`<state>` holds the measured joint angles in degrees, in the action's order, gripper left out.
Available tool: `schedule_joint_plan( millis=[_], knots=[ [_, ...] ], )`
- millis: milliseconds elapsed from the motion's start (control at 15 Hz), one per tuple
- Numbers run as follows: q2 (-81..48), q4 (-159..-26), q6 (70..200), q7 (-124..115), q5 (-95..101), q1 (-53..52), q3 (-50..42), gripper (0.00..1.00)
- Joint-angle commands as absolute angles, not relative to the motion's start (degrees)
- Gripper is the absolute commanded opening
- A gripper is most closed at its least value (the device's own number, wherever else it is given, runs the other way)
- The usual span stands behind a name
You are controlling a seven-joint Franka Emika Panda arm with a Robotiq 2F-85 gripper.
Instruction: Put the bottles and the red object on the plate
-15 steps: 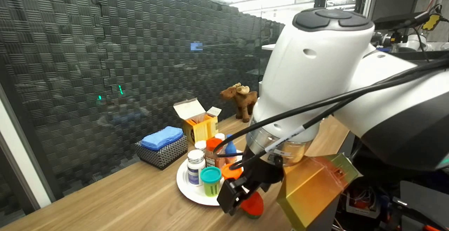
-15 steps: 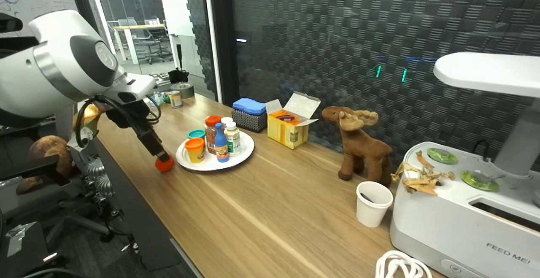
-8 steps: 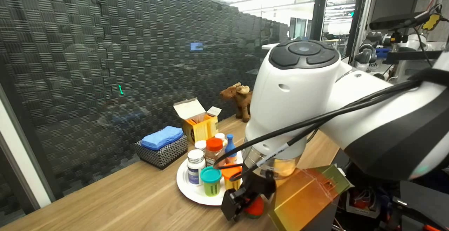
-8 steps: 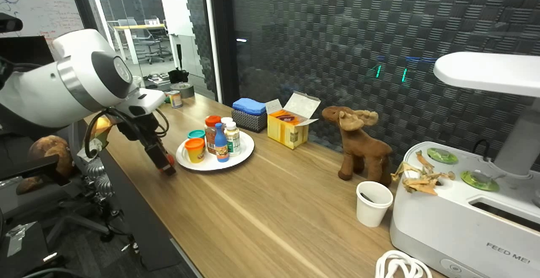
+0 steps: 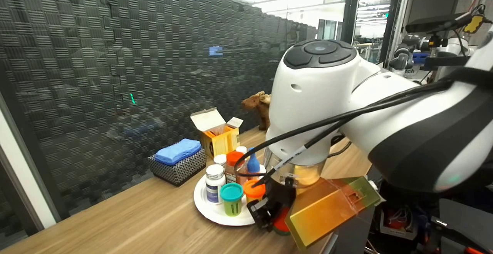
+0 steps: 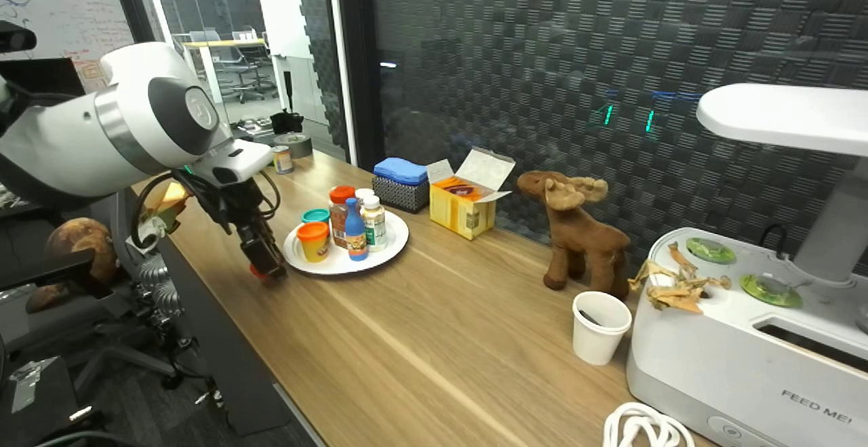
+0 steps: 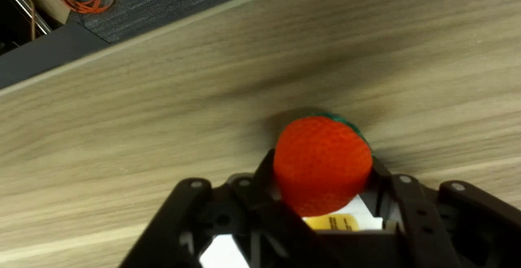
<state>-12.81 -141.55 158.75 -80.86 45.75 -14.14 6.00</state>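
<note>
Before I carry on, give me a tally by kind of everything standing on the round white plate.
White-capped round bottles: 3
Red-capped brown bottle: 1
Blue narrow-necked bottle: 1
Teal-lidded green round tub: 1
Orange-lidded yellow round tub: 1
Total visible on the flat white plate: 7

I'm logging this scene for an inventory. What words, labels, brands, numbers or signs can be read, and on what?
"FEED ME!": on the white device.
"tch", seemingly cut off: on a pale background surface.
Too small or blurred to read: print on the bottles, yellow box, can, whiteboard and, in the wrist view, a yellow label.
</note>
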Motion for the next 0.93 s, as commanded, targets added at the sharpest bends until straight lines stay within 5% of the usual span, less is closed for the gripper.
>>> schedule_joint_plan(
  millis=[0,867],
  knots=[
    [-7.89,-143.36,153.44,-78.69,42.52,-13.37,6.4,0.23],
    [-9.11,-139.01,152.13,-78.54,43.93,-11.45,4.74,0.23]
  ],
)
